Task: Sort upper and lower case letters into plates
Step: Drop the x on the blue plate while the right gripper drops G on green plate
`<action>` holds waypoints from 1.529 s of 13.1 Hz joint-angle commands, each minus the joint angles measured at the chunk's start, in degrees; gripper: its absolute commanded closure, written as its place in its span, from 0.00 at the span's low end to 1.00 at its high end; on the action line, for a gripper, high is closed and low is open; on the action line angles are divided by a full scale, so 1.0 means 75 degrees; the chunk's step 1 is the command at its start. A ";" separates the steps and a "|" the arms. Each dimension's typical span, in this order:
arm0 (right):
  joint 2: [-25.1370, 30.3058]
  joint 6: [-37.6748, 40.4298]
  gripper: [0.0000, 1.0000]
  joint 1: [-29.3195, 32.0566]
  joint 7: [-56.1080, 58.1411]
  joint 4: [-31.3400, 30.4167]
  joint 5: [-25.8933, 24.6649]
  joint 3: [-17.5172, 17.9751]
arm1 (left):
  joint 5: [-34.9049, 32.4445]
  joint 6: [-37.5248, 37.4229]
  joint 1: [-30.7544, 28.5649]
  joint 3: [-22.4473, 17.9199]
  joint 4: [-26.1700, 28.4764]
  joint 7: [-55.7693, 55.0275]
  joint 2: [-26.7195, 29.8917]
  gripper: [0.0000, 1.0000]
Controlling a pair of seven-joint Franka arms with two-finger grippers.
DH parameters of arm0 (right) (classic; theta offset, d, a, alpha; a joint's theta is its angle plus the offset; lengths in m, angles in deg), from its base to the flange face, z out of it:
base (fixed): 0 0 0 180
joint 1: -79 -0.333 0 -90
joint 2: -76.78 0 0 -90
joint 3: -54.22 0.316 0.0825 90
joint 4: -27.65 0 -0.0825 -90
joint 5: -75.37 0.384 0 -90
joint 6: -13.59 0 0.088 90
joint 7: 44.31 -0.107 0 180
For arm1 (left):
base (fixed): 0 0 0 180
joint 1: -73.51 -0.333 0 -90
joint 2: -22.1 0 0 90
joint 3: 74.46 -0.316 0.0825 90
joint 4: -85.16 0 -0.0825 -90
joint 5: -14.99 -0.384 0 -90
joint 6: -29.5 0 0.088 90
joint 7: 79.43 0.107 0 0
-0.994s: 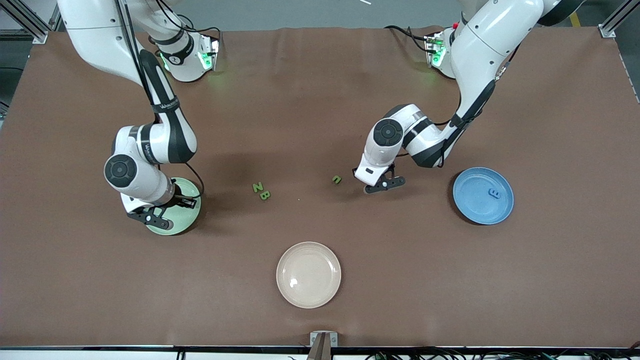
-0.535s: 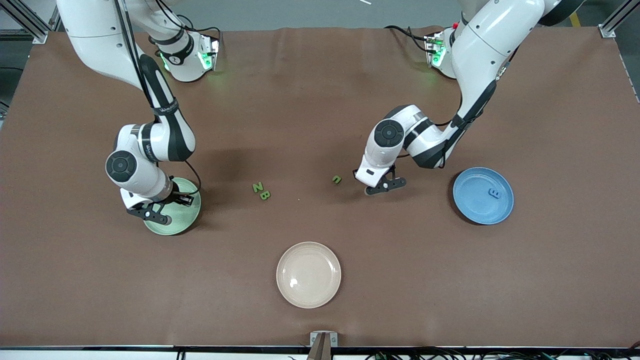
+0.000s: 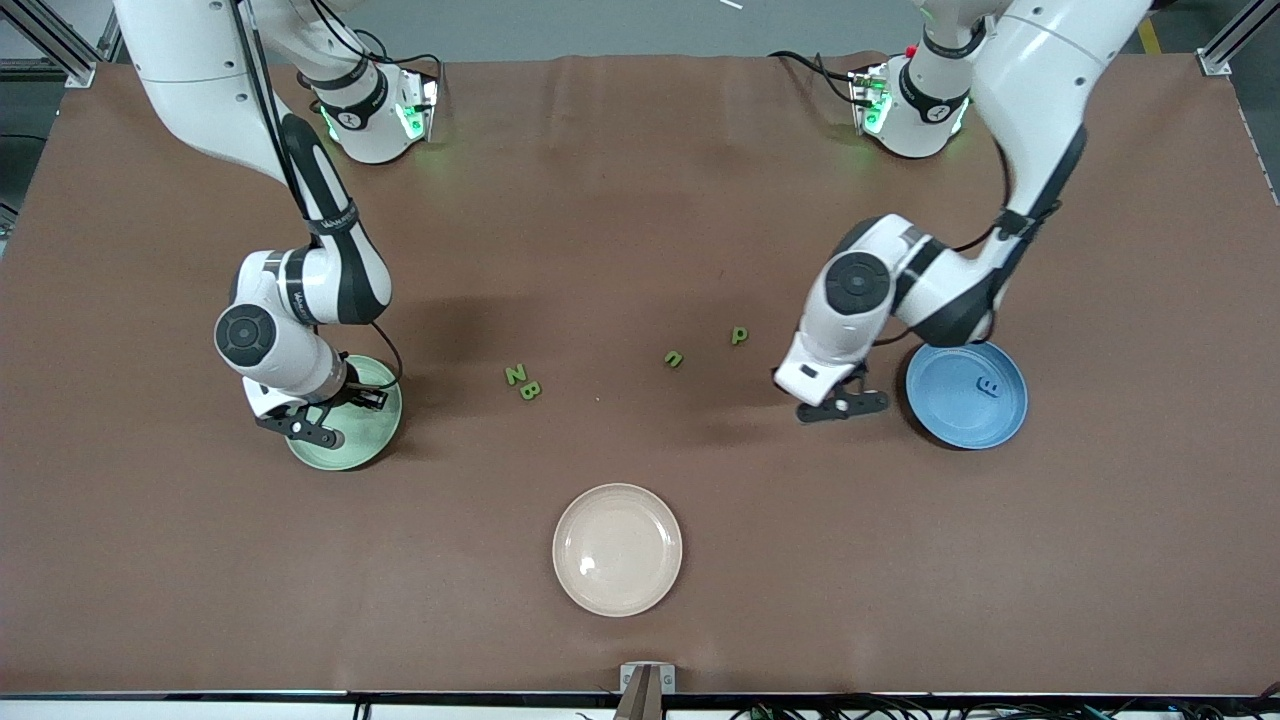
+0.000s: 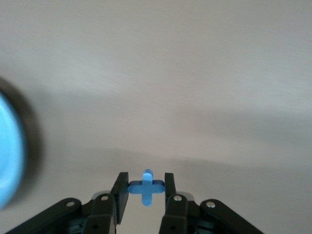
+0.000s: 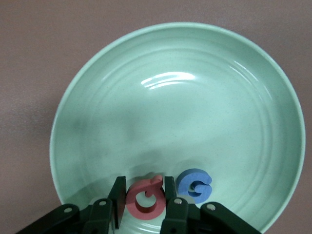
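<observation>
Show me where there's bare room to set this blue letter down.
Blue plate is bare around its one letter; the left tool hangs beside its rim. Cream plate is bare. Green plate is crowded where the right tool holds a red letter beside a blue G.

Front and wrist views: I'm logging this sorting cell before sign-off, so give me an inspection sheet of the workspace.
Surface: brown table, unmarked.
Job's things: mint plate holds a blue letter; blue plate holds a small blue letter; green letters N, B, n, p lie loose mid-table.
Clutter: beige plate, nothing on it.
Grippers: right gripper over the mint plate, shut on a red letter; left gripper beside the blue plate, shut on a blue cross-shaped letter.
Cables: run along both arms.
Surroundings: frame posts at corners.
</observation>
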 commanded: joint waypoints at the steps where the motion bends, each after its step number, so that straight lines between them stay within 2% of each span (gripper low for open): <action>1: -0.0029 -0.0178 0.96 0.0117 0.0089 -0.0122 0.0023 0.0093 | -0.0108 0.0046 -0.0990 0.0140 0.0773 0.1291 0.0668 0.85; 2: -0.0041 -0.0201 0.94 0.0117 0.0077 -0.0122 0.0023 0.0093 | -0.0108 0.0080 -0.1435 0.0256 0.0949 0.1795 0.0763 0.85; 3: -0.0041 -0.0190 0.83 0.0117 0.0066 -0.0122 0.0023 0.0093 | -0.0120 0.0162 -0.2054 0.0490 0.1172 0.2357 0.0845 0.85; 4: -0.0041 -0.0166 0.52 0.0117 0.0077 -0.0110 0.0023 0.0093 | -0.0120 0.0256 -0.2745 0.0851 0.1406 0.2885 0.0892 0.85; 5: -0.0030 -0.0143 0.04 0.0117 0.0077 -0.0075 0.0023 0.0093 | -0.0120 0.0442 -0.3343 0.1168 0.1629 0.3227 0.0892 0.85; 6: -0.0007 -0.0085 0.00 0.0117 0.0089 -0.0040 0.0023 0.0093 | -0.0248 0.0815 -0.3825 0.1369 0.1875 0.3323 0.0869 0.85; 8: 0.0122 0.0416 0.00 0.0071 0.0019 0.0216 0.0023 0.0082 | -0.0855 0.1146 -0.4157 0.1406 0.2215 0.3382 0.0822 0.85; 11: 0.0252 0.2266 0.00 -0.0127 -0.0680 0.1374 0.0035 0.0140 | -0.1256 0.1485 -0.4485 0.1406 0.2544 0.3487 0.0752 0.85; 12: 0.0252 0.2411 0.00 -0.0419 -0.1183 0.1506 0.0035 0.0163 | -0.1361 0.1557 -0.4498 0.1406 0.2661 0.3534 0.0694 0.85; 14: 0.0217 0.2284 0.00 -0.1074 -0.2307 0.1507 0.0116 0.0164 | -0.1700 0.1569 -0.4707 0.1406 0.2791 0.3546 0.0623 0.85; 16: 0.0147 0.1735 0.00 -0.1743 -0.2898 0.1414 0.0432 0.0164 | -0.1888 0.1581 -0.4837 0.1406 0.2838 0.3604 0.0553 0.85; 19: -0.0123 0.1043 0.00 -0.2307 -0.2772 0.1203 0.0445 0.0175 | -0.2112 0.1627 -0.5037 0.1406 0.2826 0.3862 0.0435 0.85; 20: -0.0170 0.1029 0.00 -0.2494 -0.2237 0.1191 0.0445 0.0175 | -0.2147 0.1628 -0.5048 0.1406 0.2826 0.3886 0.0389 0.85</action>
